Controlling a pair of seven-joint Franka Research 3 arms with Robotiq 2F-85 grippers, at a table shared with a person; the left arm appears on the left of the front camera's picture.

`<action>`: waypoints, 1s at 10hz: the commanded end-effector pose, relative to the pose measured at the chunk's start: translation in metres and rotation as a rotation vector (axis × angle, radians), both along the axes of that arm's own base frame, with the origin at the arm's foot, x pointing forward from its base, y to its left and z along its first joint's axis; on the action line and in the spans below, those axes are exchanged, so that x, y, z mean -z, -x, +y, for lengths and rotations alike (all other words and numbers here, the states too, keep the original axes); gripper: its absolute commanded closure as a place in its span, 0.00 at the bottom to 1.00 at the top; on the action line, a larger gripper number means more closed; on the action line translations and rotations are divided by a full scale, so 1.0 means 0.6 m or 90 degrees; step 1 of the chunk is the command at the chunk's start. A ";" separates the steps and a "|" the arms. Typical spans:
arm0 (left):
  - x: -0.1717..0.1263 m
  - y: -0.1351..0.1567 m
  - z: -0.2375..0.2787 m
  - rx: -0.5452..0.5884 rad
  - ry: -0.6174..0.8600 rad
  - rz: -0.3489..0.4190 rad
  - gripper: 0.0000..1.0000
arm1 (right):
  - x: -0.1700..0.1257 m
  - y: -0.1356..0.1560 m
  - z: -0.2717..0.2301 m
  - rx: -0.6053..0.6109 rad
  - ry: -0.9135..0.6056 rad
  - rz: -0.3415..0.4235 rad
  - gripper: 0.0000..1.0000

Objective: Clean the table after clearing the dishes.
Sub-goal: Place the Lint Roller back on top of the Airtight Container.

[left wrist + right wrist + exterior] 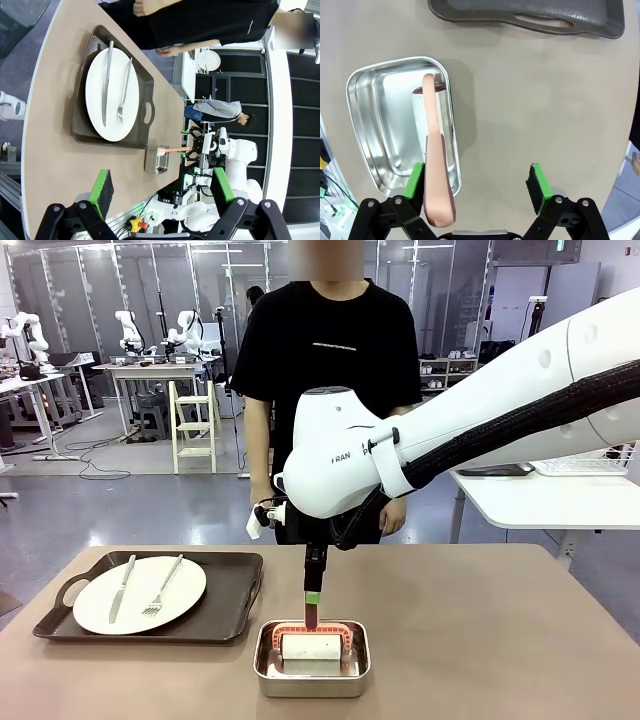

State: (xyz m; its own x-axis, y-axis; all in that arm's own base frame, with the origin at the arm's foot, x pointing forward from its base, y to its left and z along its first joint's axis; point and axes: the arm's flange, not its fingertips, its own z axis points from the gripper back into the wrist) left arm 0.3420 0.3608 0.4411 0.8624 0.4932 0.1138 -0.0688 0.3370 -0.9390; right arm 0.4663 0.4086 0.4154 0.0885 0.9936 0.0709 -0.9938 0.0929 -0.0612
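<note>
Right wrist view: right gripper (477,175), jaws wide apart over the table (530,100), pink roller handle (434,165) beside one pad, steel pan (365,125) below. Left wrist view: left gripper (161,182) likewise apart, the dishes (95,95) on a tray (150,107) farther off, person (200,20) beyond.

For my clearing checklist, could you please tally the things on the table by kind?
Tray: 1
Plate: 1
Knife: 1
Fork: 1
Pan: 1
Roller: 1
Total: 6
</note>
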 end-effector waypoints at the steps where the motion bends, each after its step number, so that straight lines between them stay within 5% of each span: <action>1: -0.001 0.002 0.002 -0.005 0.003 -0.008 0.00 | 0.011 0.011 0.003 0.013 -0.005 -0.010 0.00; 4: -0.001 0.002 0.002 -0.005 0.003 -0.008 0.00 | 0.012 0.011 0.004 0.013 -0.018 -0.019 0.00; 6: -0.001 0.002 0.002 -0.005 0.003 -0.008 0.00 | 0.012 0.017 0.008 0.004 -0.051 0.050 0.00; 7: -0.001 0.002 0.002 -0.005 0.003 -0.008 0.00 | 0.004 0.001 0.005 0.001 -0.013 -0.004 0.00; 10: -0.001 0.002 0.002 -0.005 0.003 -0.008 0.00 | 0.004 0.001 0.005 0.001 -0.013 -0.004 0.00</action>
State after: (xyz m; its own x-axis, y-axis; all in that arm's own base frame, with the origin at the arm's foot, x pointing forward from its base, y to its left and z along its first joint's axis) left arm 0.3420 0.3608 0.4411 0.8624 0.4932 0.1138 -0.0688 0.3370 -0.9390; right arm 0.4678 0.4111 0.4125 0.0955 0.9902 0.1014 -0.9934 0.1014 -0.0545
